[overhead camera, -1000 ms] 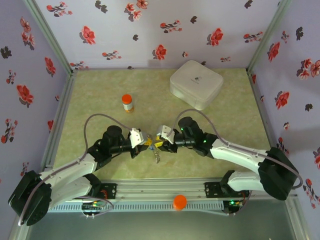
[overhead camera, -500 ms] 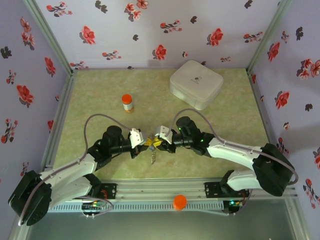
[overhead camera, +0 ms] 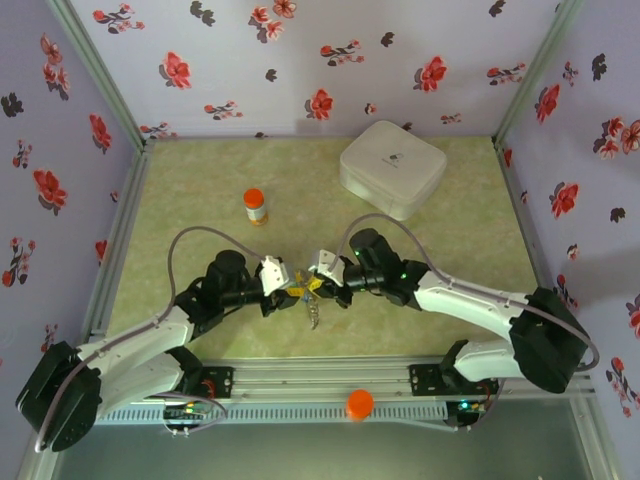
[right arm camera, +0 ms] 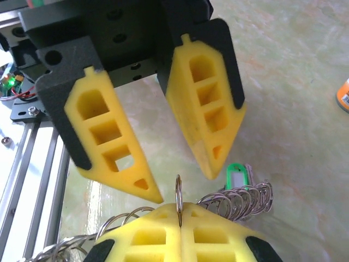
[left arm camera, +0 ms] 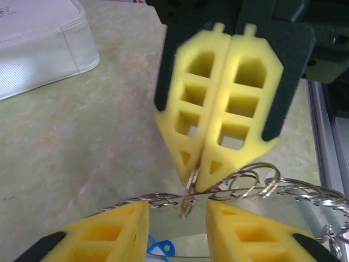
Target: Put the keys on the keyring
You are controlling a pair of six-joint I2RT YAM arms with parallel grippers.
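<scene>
White box [overhead camera: 392,168] sat right of bottle [overhead camera: 255,205]; on bottle's near side, your right tool [right arm camera: 180,218] clamped keyring [right arm camera: 178,188], left tool [left arm camera: 177,218] wide, flanking it.

White arms [overhead camera: 140,350], yellow fingers [left arm camera: 218,109] (black-backed), seemingly grey cables [overhead camera: 180,250].
</scene>
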